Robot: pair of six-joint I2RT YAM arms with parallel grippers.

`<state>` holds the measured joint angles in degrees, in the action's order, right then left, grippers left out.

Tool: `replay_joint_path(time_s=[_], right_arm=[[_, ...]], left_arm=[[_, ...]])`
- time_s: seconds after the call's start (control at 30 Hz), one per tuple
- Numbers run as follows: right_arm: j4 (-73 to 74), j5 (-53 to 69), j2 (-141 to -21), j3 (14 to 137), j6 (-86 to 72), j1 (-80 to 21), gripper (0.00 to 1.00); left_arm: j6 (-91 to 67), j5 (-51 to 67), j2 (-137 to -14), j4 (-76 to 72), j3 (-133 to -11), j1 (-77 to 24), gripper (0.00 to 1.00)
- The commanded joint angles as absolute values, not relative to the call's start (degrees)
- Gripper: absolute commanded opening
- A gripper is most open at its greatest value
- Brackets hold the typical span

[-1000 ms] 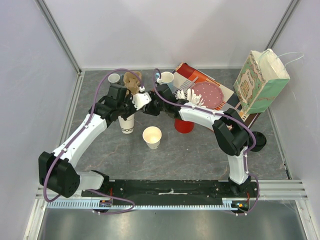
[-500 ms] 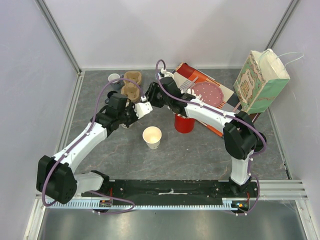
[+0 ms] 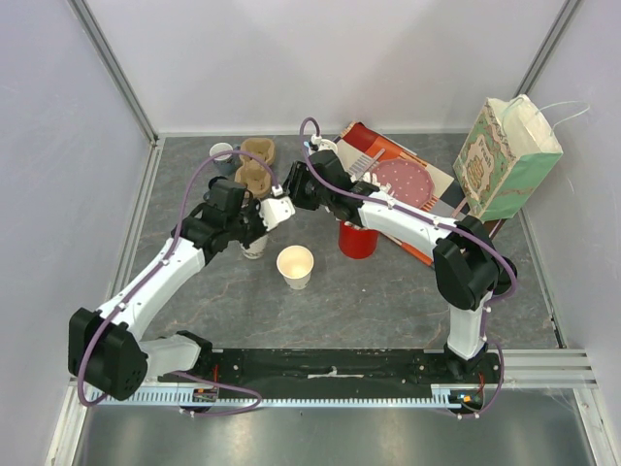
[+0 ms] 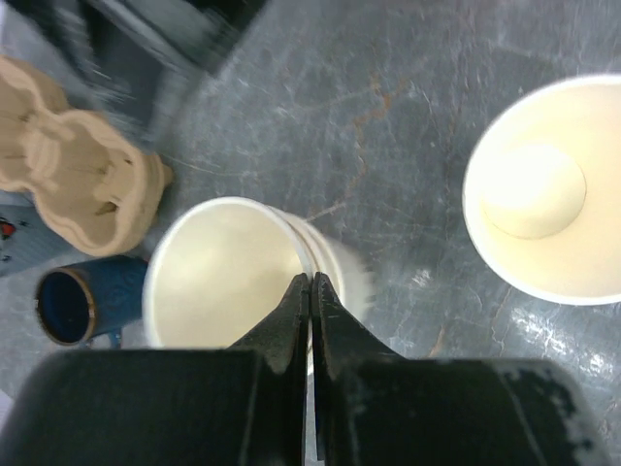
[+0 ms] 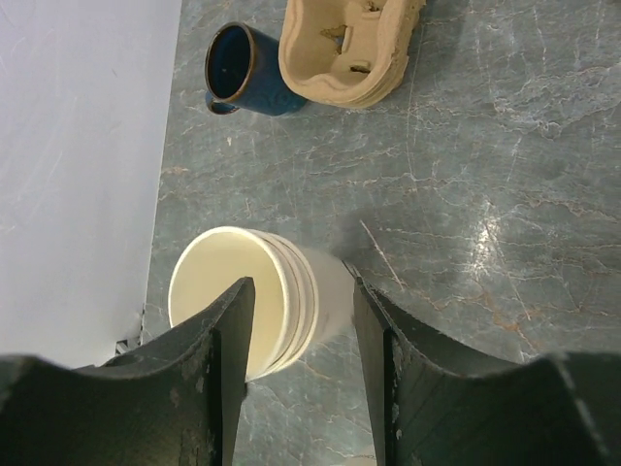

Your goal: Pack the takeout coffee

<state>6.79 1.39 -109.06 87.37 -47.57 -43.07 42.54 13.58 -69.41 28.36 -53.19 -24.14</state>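
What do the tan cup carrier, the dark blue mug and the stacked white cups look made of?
Tan cup carrier: moulded paper pulp, matte and fibrous, with soft pressed contours.
Dark blue mug: likely glazed ceramic; glossy, with a brownish rim.
Stacked white cups: thin paper, smooth cream finish, nested rolled rims visible; any inner coating cannot be told.

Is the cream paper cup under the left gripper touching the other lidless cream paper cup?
Apart. The left wrist view shows bare grey table between the cream paper cup under the left gripper and the other cup.
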Motion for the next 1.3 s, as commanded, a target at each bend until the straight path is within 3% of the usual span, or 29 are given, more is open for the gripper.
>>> replay_joint_path(time_s=[0.0,0.37,0.67,0.87,1.27], right_arm=[[7.2,0.4,-106.6,90.4,-45.8,-43.1,0.53],[8.3,-0.9,-106.0,90.6,-44.6,-43.1,0.53],[9.5,-0.1,-107.0,92.1,-45.1,-43.1,0.54],[17.0,1.8,-111.8,97.8,-44.6,-43.4,0.62],[24.3,0.7,-113.2,97.6,-40.2,-45.6,0.64]], left_arm=[[38.4,16.3,-67.9,28.5,-59.0,-24.1,0.02],[40.8,20.2,-67.4,29.3,-55.0,-24.2,0.02],[45.3,15.7,-67.2,28.5,-55.9,-24.2,0.02],[45.2,20.6,-67.1,30.9,-55.2,-25.1,0.02],[44.6,24.2,-66.1,36.5,-54.9,-26.5,0.02]])
